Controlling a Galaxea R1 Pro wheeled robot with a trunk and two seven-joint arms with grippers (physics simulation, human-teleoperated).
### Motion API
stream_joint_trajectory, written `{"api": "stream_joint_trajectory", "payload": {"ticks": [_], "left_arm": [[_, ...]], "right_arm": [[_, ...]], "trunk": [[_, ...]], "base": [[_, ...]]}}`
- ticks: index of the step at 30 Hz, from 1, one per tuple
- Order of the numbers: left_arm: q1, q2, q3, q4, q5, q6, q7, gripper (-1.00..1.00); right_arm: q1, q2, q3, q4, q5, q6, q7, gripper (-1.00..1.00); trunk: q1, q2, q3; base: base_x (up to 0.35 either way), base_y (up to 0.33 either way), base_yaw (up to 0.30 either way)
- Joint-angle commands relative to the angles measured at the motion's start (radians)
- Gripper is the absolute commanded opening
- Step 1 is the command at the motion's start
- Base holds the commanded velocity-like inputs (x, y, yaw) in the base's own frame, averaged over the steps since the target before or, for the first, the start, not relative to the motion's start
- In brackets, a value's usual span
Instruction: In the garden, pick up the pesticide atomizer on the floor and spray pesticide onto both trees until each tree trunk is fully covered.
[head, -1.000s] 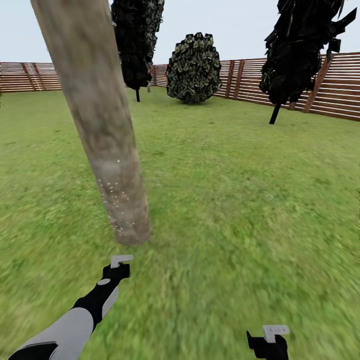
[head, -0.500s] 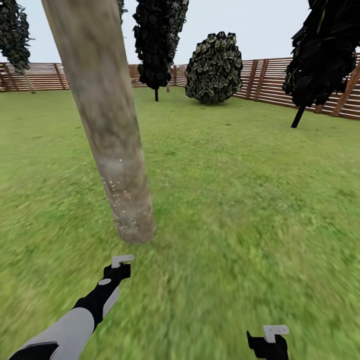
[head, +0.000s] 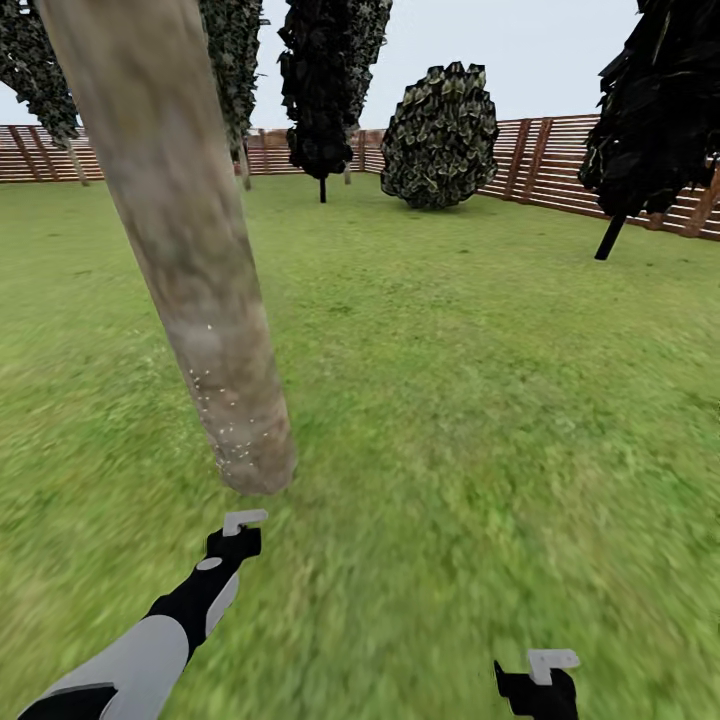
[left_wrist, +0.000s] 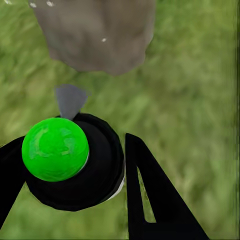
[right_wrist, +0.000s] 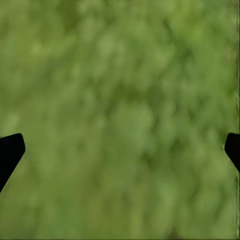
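A thick mottled grey-brown tree trunk (head: 190, 270) leans up from the grass floor (head: 480, 420) just ahead of my left arm. White specks dot its lower part (head: 225, 420). My left gripper (head: 235, 540) is a short way in front of the trunk's base. In the left wrist view it (left_wrist: 75, 145) is shut on the pesticide atomizer (left_wrist: 70, 160), a dark bottle with a bright green spot. The bottle's grey spray head (left_wrist: 70, 100) points at the trunk base (left_wrist: 95, 35). My right gripper (head: 535, 680) hangs low at the right, open over bare grass (right_wrist: 120, 100).
A brown slat fence (head: 560, 160) rings the lawn. Black-leaved cone trees stand at the back middle (head: 325, 80) and at the right (head: 655, 110), with a round dark bush (head: 440, 135) between them. Open grass stretches to the right of the trunk.
The whole head view has swung, so the fence and far trees sit further right; the camera moved. Both arms hold the same pose. The atomizer stays in the left gripper.
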Motion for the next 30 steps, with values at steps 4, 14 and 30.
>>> {"api": "stream_joint_trajectory", "payload": {"ticks": [4, 14, 30], "left_arm": [[0.000, 0.000, 0.000, 0.000, 0.000, 0.000, 0.000, -1.00], [0.000, 0.000, 0.000, 0.001, 0.001, 0.001, 0.000, -1.00], [0.000, 0.002, -0.001, 0.001, 0.000, 0.014, -0.095, -1.00]], "right_arm": [[0.000, 0.000, 0.000, 0.000, 0.000, 0.000, 0.000, 1.00], [0.000, 0.000, 0.000, 0.001, 0.000, 0.000, 0.000, 1.00], [0.000, 0.001, 0.000, 0.002, 0.000, 0.000, 0.000, 1.00]], "trunk": [[0.000, 0.000, 0.000], [0.000, 0.000, 0.000], [0.000, 0.000, 0.000]], "base": [[0.009, -0.271, 0.006], [0.044, -0.266, 0.235], [0.188, -0.217, 0.070]]}}
